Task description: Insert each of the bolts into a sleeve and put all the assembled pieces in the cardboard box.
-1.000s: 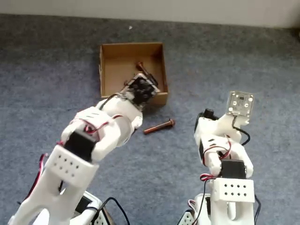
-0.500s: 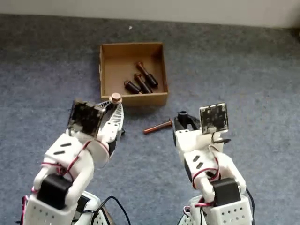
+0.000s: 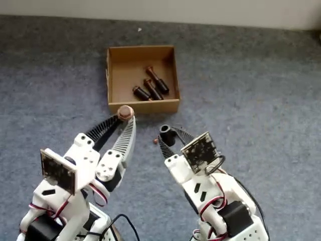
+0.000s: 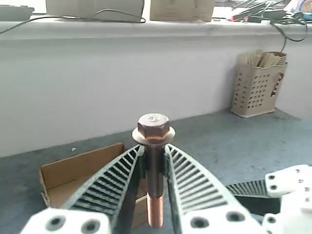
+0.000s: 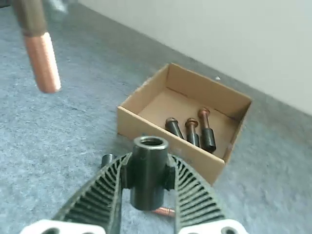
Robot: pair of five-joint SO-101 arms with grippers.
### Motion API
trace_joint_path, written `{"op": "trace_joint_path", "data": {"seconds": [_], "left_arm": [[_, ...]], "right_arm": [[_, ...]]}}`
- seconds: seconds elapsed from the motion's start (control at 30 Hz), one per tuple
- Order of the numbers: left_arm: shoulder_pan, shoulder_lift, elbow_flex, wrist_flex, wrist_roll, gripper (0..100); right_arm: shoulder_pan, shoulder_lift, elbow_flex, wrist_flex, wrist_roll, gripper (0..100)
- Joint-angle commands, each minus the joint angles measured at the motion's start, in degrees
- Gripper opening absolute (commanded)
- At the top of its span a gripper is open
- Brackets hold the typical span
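Note:
My left gripper [image 3: 125,118] is shut on a copper bolt [image 3: 125,111], held upright with its hex head [image 4: 154,127] on top, just in front of the cardboard box [image 3: 110,75]. My right gripper [image 3: 168,136] is shut on a black sleeve [image 3: 165,131], bore facing up [image 5: 148,165], a short way right of the bolt. In the right wrist view the bolt's lower tip [image 5: 42,63] hangs above and to one side of the sleeve. Three assembled pieces [image 3: 150,87] lie in the box [image 5: 141,100].
A loose bolt [image 5: 164,211] lies on the grey carpet under my right gripper, one end showing [image 3: 156,141]. A small dark piece [image 5: 107,159], possibly a sleeve, lies in front of the box. A perforated basket [image 4: 257,84] stands by the far wall.
The left arm drew back from over the box and now holds a bolt upright in front of it. The right arm swung left with its sleeve and now covers most of the loose bolt.

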Motion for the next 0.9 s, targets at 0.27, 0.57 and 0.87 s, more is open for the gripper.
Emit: {"op": "trace_joint_path", "data": {"seconds": [0.27,0.57,0.87], "left_arm": [[4.18,-0.57,-0.40,-1.85,1.85,0],[3.82,-0.66,3.56,-5.01,4.92,0],[3.74,-0.66,6.81,-11.16,4.84,0]], "right_arm": [[-6.99,-6.64,11.65,-20.53,4.22,0.6],[-7.16,-7.43,14.29,-24.92,4.13,0.6],[-8.48,-7.43,14.46,-24.75,4.22,0.6]]}}
